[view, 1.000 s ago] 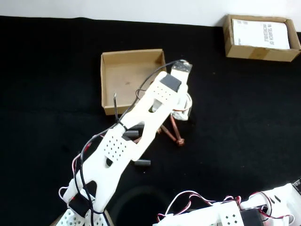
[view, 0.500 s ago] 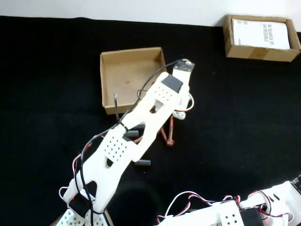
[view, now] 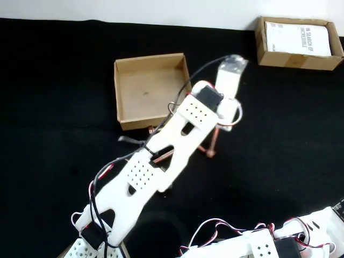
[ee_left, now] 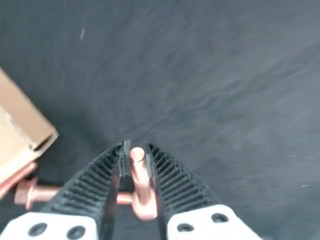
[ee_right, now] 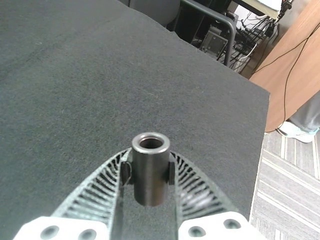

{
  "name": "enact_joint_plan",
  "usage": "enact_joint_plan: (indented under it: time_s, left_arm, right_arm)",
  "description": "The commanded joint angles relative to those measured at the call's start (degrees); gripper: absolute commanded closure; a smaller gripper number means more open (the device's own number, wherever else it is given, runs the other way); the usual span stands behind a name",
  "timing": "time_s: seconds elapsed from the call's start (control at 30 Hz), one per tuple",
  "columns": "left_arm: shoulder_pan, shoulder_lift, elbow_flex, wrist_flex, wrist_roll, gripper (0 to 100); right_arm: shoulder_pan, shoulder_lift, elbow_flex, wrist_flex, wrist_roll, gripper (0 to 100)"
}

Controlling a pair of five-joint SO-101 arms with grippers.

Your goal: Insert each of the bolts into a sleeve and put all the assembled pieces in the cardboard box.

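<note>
left wrist view shows the left end effector clamped on a copper bolt, held over the black bench just beside a corner of the cardboard box; what looks like a second bolt lies underneath, partly hidden. right wrist view has the right end effector gripping a dark sleeve upright, its bore facing up

A copper-coloured metal bolt, a dark grey cylindrical metal sleeve, a plain brown cardboard box and a black counter are recorded.
</note>
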Motion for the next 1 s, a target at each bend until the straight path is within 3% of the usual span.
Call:
enact_joint_plan:
  time_s: [0.0, 0.17, 0.37, 0.6, 0.9, 0.97]
  left_arm:
    - [1.3, -1.5, -10.2, 0.2, 0.4, 99]
    - [0.8, -3.2, -14.0, 1.1, 0.4, 99]
    - [2.1, -4.9, -12.8, 14.2, -2.3, 99]
    - [0.7, -3.3, -0.4, 14.1, -8.2, 99]
    - [0.4, -3.8, 0.3, 14.3, -8.6, 99]
    - [0.1, -4.8, 0.7, 14.4, -13.4, 99]
  right_arm:
    - [-0.4, -1.1, -1.8, 0.0, 0.2, 99.1]
    - [-0.1, -1.1, -1.8, 0.0, 0.3, 99.1]
    - [-0.3, -1.1, -1.9, -0.1, 0.3, 99.1]
    - [-0.6, -1.1, -1.9, -0.1, 0.3, 99.1]
    - [-0.7, -1.1, -1.9, -0.1, 0.3, 99.1]
    - [-1.5, -1.1, -1.9, -0.1, 0.3, 99.1]
